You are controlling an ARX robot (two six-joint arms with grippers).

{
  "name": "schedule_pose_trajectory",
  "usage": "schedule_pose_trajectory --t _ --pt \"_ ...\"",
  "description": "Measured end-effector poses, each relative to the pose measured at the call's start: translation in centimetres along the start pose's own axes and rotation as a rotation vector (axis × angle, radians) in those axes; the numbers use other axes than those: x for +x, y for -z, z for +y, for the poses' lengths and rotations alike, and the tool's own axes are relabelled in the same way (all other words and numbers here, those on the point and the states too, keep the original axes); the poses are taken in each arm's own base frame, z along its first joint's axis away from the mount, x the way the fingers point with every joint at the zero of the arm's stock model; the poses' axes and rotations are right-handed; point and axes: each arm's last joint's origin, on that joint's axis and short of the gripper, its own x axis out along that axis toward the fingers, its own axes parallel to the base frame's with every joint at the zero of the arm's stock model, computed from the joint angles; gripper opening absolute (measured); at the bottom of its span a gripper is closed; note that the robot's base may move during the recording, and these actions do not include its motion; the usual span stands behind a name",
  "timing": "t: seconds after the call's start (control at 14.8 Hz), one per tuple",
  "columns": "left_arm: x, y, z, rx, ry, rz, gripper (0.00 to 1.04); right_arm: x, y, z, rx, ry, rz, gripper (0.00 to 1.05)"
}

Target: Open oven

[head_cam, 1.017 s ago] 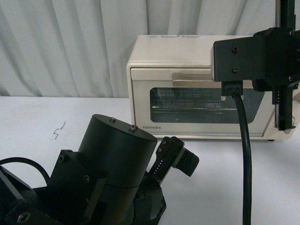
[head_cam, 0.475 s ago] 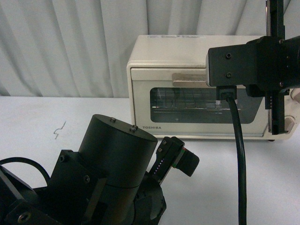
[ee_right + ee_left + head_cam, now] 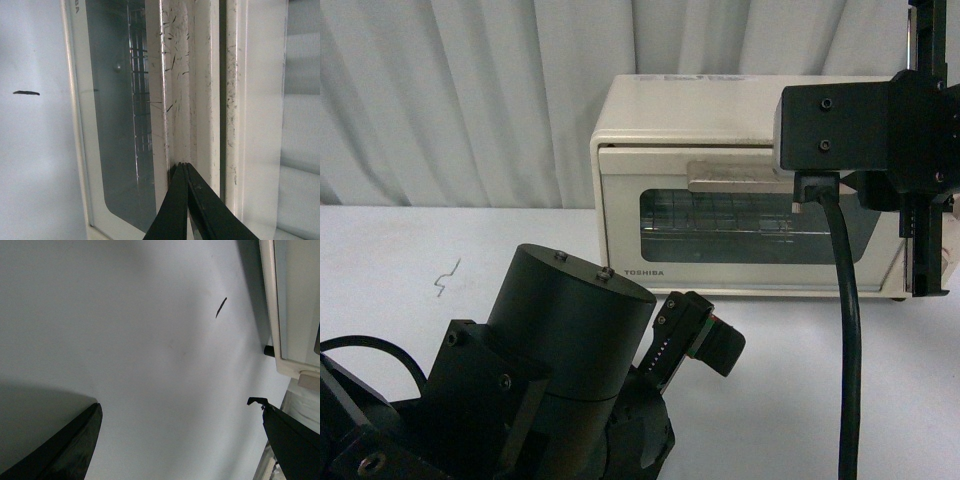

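Since the right gripper [image 3: 184,167] is pressed shut, with its tips laid against the handle [image 3: 735,177] rather than clamped around it, little hold is offered. The oven [image 3: 740,110] is set at the back of the table [image 3: 420,250], right of centre, its door [image 3: 620,215] parted slightly along the top. The handle could be slipped off, or the oven dragged forward. The left gripper [image 3: 176,405] is spread wide over the table.
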Motion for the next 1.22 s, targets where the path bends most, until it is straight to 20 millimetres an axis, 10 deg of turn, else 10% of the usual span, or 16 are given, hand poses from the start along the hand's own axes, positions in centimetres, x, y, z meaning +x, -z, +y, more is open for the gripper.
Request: schedule_pose_trajectory --t 0.95,1.22 --pt "0.0 0.0 0.0 0.0 -0.001 0.0 0.98 -3.3 -0.6 3.3 0.171 -0.465 0.094 0.02" --pt "0.0 0.0 0.0 -0.001 0.0 0.001 0.98 -4.6 -1.1 1.1 0.172 -0.414 0.065 0.02"
